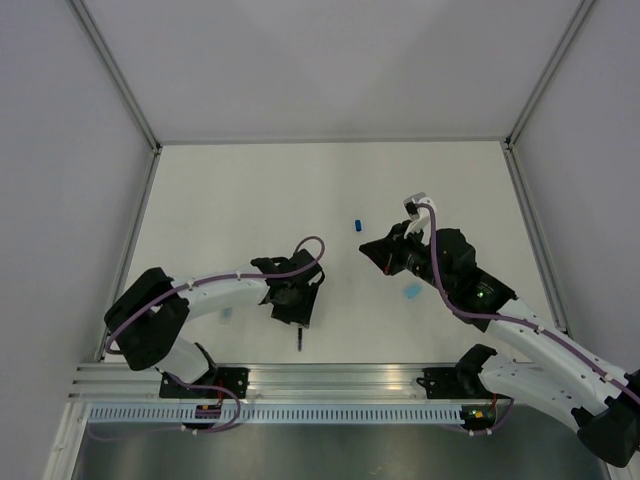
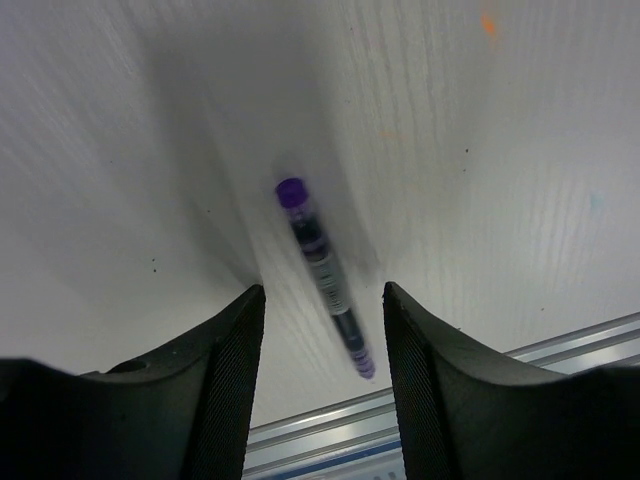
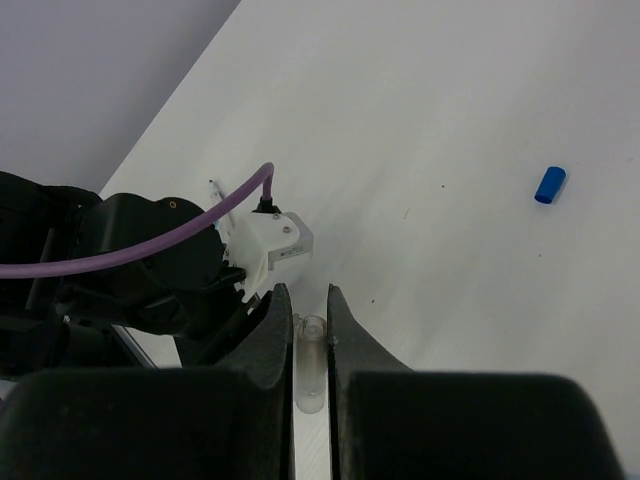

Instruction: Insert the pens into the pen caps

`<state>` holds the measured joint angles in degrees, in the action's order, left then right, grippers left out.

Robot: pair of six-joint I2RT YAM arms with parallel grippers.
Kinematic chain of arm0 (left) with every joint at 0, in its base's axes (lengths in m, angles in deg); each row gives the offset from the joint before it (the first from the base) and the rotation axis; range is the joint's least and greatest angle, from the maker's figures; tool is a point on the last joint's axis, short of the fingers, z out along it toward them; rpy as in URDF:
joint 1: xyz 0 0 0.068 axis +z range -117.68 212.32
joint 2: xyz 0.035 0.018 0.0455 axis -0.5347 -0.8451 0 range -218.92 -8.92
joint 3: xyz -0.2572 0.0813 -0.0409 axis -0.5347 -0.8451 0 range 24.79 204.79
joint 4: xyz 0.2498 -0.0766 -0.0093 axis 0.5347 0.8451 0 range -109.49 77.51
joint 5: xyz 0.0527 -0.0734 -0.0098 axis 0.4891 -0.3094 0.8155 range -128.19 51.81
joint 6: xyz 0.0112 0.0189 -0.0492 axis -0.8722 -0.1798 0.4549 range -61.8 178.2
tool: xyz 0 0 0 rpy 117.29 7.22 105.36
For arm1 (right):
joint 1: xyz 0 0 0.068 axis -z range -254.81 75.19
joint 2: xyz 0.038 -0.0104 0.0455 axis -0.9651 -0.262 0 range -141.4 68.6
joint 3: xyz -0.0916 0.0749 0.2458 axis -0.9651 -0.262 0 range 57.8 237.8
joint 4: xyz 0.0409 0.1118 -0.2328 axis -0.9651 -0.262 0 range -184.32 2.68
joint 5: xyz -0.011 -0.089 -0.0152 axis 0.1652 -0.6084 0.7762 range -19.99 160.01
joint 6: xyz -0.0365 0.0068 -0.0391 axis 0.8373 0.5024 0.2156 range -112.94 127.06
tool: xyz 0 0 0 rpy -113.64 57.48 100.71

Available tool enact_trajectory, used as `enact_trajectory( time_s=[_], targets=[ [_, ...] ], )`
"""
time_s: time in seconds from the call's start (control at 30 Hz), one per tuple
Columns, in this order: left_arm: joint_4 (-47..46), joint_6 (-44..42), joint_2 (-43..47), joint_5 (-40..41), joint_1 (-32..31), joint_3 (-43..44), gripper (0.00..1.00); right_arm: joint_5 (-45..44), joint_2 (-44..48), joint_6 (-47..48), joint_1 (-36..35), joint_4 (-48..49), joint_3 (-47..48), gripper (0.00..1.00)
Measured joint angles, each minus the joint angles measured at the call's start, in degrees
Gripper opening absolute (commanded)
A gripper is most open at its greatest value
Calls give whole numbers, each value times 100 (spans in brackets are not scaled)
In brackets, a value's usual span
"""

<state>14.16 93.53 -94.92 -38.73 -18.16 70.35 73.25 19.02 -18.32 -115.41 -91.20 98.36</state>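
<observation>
The dark pen (image 2: 322, 270), with purple ends, lies on the table near the front rail, and it also shows in the top view (image 1: 300, 340). My left gripper (image 2: 322, 295) is open above it, one finger on each side, not touching; in the top view it (image 1: 299, 315) hovers just behind the pen. My right gripper (image 3: 308, 295) is shut on a small clear cap (image 3: 310, 365), held above the table at mid-right (image 1: 378, 255). The dark blue cap (image 1: 357, 224) lies free on the table (image 3: 549, 184). A light blue smudge (image 1: 411, 291) lies by the right arm. The white pen (image 3: 215, 190) lies by the left arm.
The aluminium front rail (image 2: 330, 425) runs just below the dark pen. Grey enclosure walls (image 1: 60, 150) close the table on the left, right and back. The left arm with its purple cable (image 3: 150, 250) fills the left of the right wrist view.
</observation>
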Motion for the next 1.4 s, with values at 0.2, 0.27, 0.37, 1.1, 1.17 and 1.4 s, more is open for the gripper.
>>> enact_trajectory(
  time_s=[0.2, 0.27, 0.37, 1.1, 1.17, 1.4],
  targets=[
    [11, 173, -262, 48, -7, 223, 50, 2, 0, 17, 0, -2, -57, 0],
    [11, 219, -343, 48, -7, 295, 45, 4, 2, 17, 0, -2, -79, 0],
    [22, 282, -470, 52, -7, 409, 36, 28, 4, 17, 0, -2, -87, 0],
    [1665, 2385, -98, 1762, 105, 2500, 79, 96, 219, 20, 2, -9, -155, 0],
    [1790, 3180, 455, 1864, 155, 2516, 77, 81, 295, 20, 2, -28, -155, 0],
    [2420, 6336, 1923, 1781, 177, 1720, 86, -81, 730, 42, 24, -151, -155, 0]
  ],
)
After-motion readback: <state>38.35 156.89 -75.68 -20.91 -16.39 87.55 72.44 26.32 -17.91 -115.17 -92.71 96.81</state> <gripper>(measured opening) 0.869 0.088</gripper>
